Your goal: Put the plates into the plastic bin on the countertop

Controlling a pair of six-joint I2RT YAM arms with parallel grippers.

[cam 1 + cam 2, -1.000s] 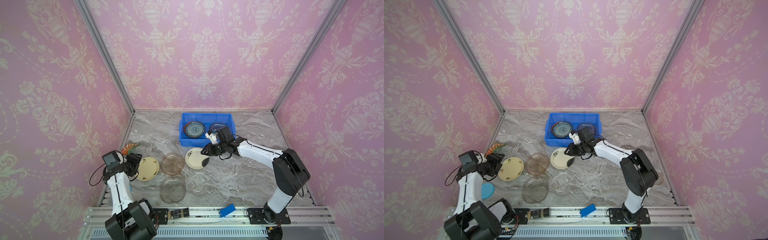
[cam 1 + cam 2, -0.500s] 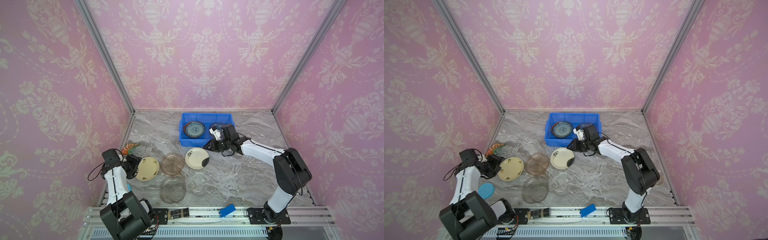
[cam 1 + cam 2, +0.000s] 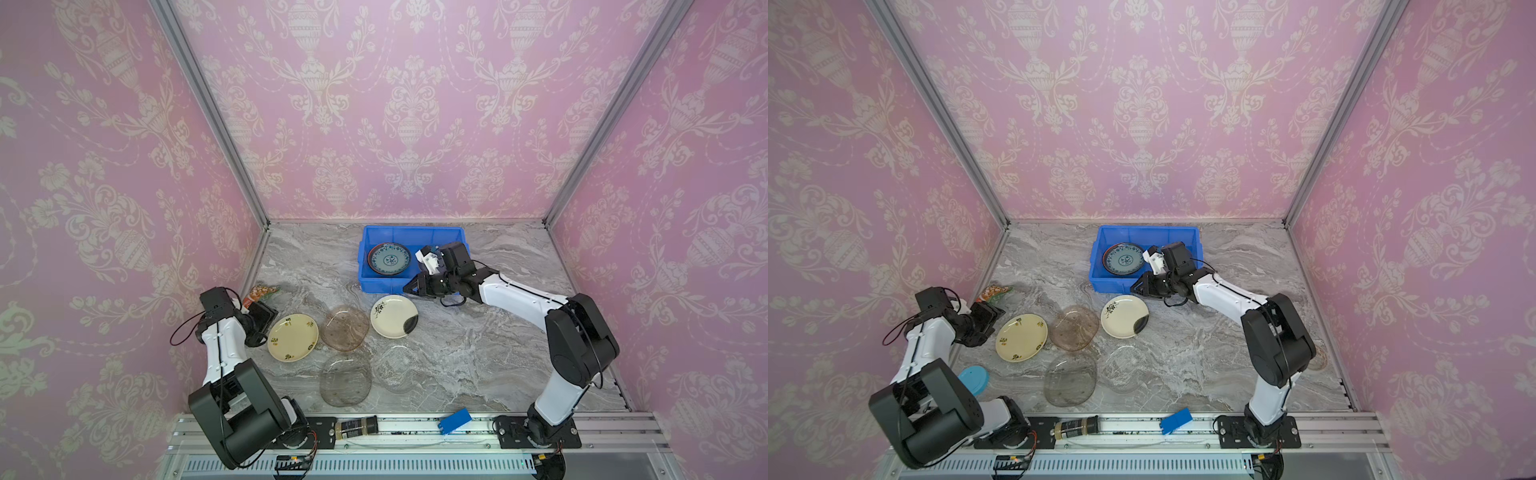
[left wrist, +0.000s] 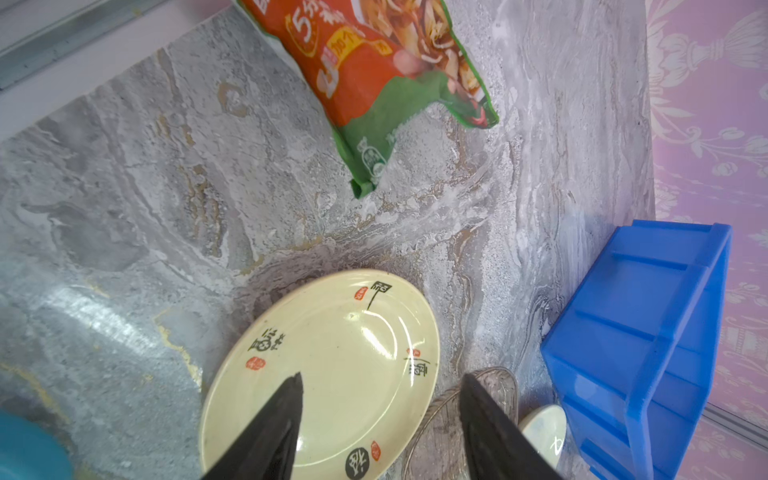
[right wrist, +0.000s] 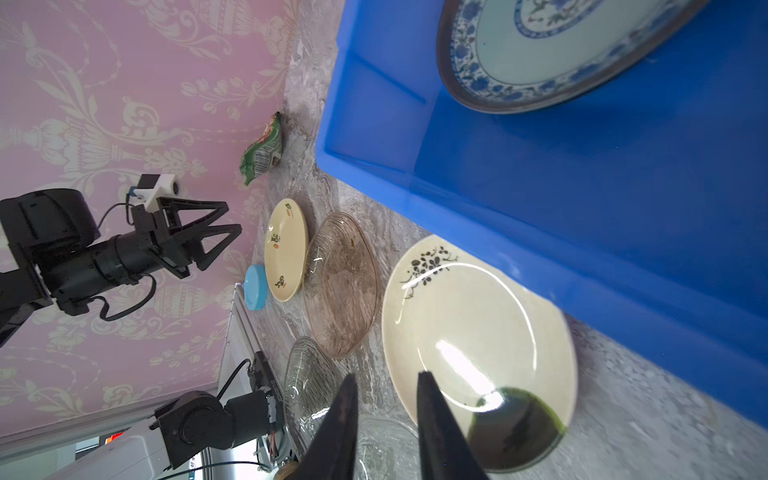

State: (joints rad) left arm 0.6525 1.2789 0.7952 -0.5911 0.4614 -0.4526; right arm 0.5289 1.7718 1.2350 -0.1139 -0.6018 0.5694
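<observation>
Right wrist view looks down the right gripper [image 5: 386, 376]. Its two dark fingers are only a narrow gap apart and hold nothing. The edge of the flowered cream plate [image 5: 478, 332] shows in line with that gap, though I can't tell whether the fingers are down at its level. That plate lies flat on the countertop [image 5: 644, 424], just beside the near wall of the bin [image 5: 602, 257]. A blue-patterned plate [image 5: 561, 45] is already in the bin.

In both top views four more plates lie out on the marble: a yellowish plate [image 3: 293, 337], an amber glass plate [image 3: 345, 328] touching or overlapping it, a smoky glass plate [image 3: 345, 380] and a clear glass plate [image 3: 397, 370]. The left gripper [image 4: 381, 376] hangs beside the yellowish plate with its fingers spread wide and empty.

The round plates look like glazed ceramic — stiff, weighty for their size, slick, and likely to chip if knocked on the bin wall. Lying flat, they offer only the raised rim, so the hold I'd expect is one finger slid under the lip and one on top. It should be pinched deep enough that the plate doesn't droop and slip. The glass ones look ribbed, which may help the grip a little, but they're brittle and hard to see — the clear one above all. Their rounded corners look like the best place to take hold.
</observation>
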